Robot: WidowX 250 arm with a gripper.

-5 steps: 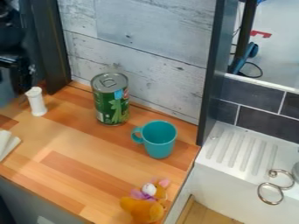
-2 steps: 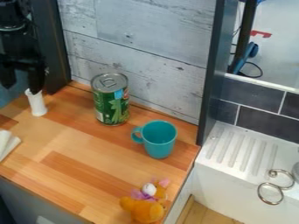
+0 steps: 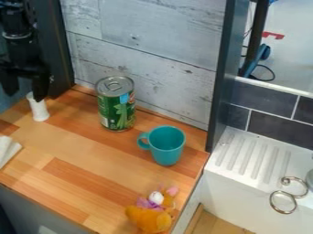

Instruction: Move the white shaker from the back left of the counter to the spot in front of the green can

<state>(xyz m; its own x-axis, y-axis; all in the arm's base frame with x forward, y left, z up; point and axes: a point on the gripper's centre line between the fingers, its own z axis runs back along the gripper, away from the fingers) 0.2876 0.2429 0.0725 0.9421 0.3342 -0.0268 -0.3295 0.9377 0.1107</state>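
My gripper (image 3: 24, 91) hangs at the upper left over the counter's back corner, open, with nothing between its two fingers. Its right finger is in front of the top of a white cylinder (image 3: 39, 109); whether they touch I cannot tell. To the right, a green can (image 3: 116, 107) stands upright by the wall. A teal mug (image 3: 167, 148) is upright right of the can, its handle toward the left. At the counter's front right lies an orange plush toy (image 3: 148, 217) with a purple scarf.
The wooden counter (image 3: 79, 146) ends at a grey plank wall (image 3: 153, 50) behind. A white cloth-like item (image 3: 7, 148) sits at the left edge. On the right, past a dark post (image 3: 221, 77), are a white ridged sink ledge (image 3: 250, 157) and metal rings (image 3: 283, 202).
The gripper has come down from the upper left into fuller view, and its right finger now overlaps the white cylinder's top. The can, mug and toy have stayed put.
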